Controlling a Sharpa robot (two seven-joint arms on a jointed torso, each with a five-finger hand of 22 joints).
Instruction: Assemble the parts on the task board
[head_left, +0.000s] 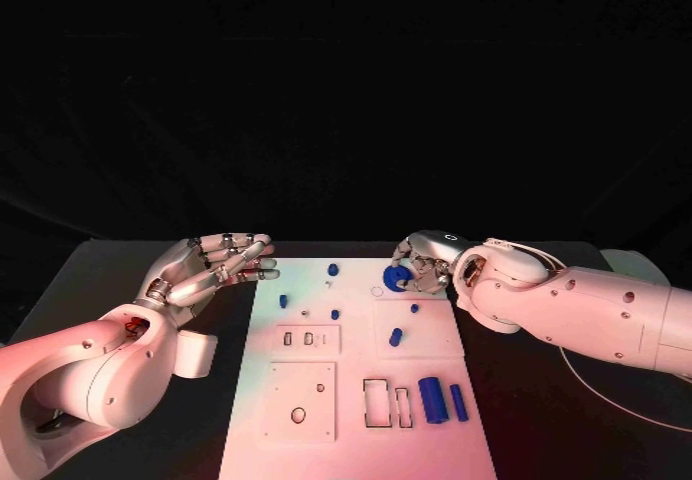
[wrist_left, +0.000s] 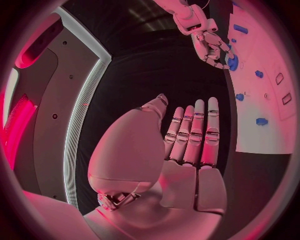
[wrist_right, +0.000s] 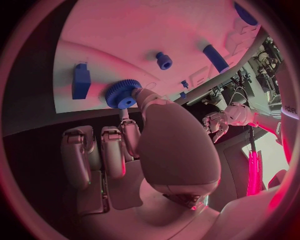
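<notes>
Head view: right robot hand sits at the far right edge of the task board, fingers closed on a blue gear-like part. Right wrist view shows the part pinched at the fingertips, touching the board. Left robot hand hovers over the black counter just beside the board's far left corner, fingers straight, holding nothing.
</notes>
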